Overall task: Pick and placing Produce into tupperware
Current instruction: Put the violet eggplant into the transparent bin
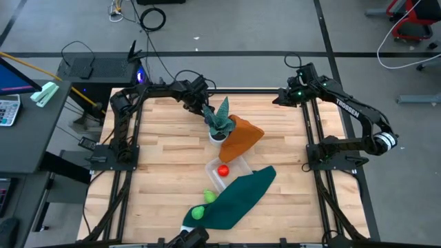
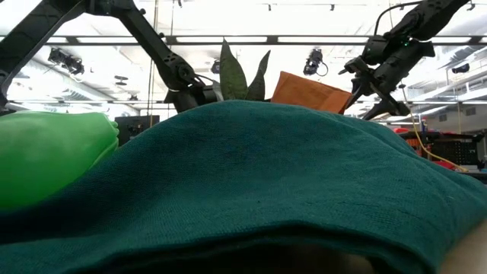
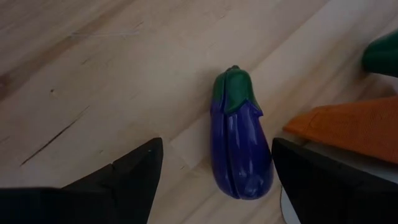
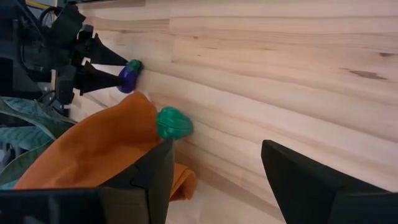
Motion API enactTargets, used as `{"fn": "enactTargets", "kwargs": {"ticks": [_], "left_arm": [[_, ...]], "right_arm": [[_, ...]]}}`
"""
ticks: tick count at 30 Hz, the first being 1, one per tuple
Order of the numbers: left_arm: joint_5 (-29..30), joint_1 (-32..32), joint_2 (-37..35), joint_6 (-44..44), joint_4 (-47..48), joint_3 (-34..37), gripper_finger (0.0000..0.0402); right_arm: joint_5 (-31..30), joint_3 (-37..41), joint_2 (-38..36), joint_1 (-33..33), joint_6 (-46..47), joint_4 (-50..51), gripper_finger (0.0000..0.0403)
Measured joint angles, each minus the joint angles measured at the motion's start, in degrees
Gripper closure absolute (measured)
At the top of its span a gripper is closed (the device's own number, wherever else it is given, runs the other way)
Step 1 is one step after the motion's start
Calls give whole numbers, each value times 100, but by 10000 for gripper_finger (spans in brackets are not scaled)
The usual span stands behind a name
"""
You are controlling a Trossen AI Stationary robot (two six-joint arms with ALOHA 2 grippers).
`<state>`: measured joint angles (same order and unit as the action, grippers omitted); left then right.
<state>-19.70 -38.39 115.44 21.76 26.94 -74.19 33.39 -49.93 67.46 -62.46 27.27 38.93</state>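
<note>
Here the eggplant [image 3: 239,137] lies flat between spread jaws.

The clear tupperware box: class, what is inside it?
Inside the tupperware, one red ball shows. The green cloth overlaps its near edge, so anything beneath that stays hidden.

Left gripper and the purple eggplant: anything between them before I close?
Nothing. In the left wrist view the open left gripper straddles the purple eggplant, with only bare wooden table showing between each finger and it. The orange cloth lies just outside one finger.
</note>
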Motion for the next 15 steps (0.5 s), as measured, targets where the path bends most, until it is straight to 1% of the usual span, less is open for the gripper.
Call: {"fn": "enactTargets", "kwargs": {"ticks": [15], "left_arm": [[15, -2, 2, -52, -14, -2, 93]], "right_arm": [[4, 0, 0, 2, 7, 1, 201]]}}
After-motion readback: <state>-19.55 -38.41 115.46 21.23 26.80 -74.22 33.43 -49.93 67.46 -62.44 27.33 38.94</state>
